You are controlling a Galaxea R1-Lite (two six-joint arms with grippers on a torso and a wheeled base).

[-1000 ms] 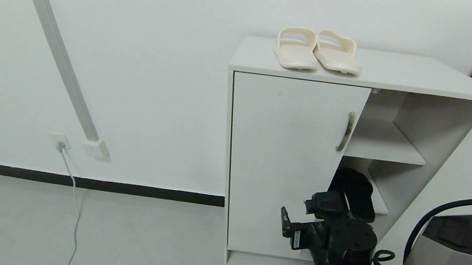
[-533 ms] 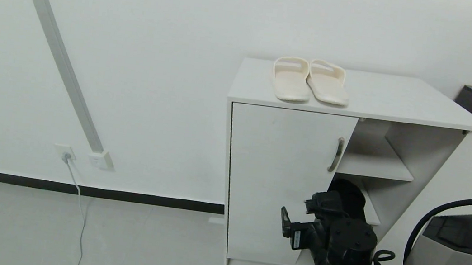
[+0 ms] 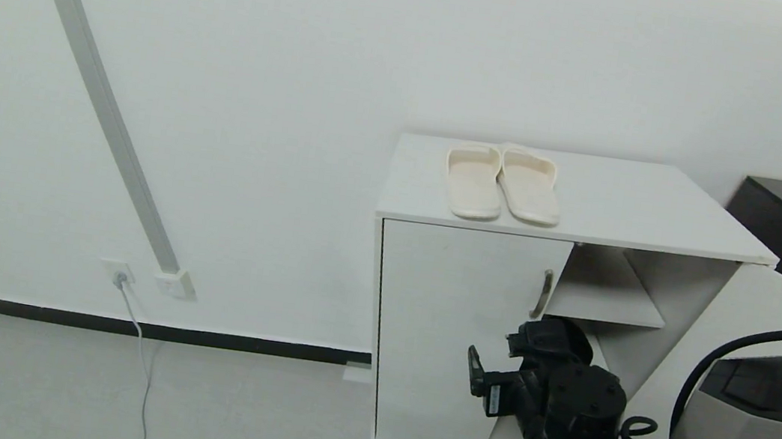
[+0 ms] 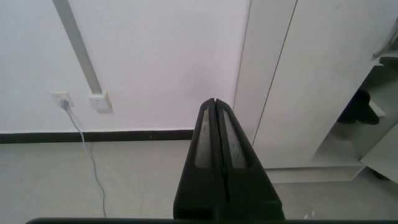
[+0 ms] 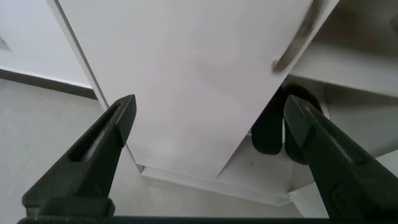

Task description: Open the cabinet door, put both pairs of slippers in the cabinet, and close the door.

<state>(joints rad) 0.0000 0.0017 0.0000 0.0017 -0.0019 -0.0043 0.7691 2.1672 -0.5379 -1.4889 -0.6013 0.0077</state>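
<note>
**One pair inside, one pair on top**

Holding left fingers (image 4: 205, 140) pressed together, right fingers (image 5: 99, 149) spread wide before the closed left door (image 5: 186, 68). Low inside the cabinet (image 3: 664, 210), black slippers (image 5: 270, 134); on its top, cream slippers (image 3: 503, 184).

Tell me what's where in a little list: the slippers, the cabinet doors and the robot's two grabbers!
cream slippers: side by side on top of the cabinet
black slippers: inside the cabinet, below the upper shelf
left door: shut
right door: swung open
left gripper: shut, empty
right gripper: open, empty, facing the left door
</note>
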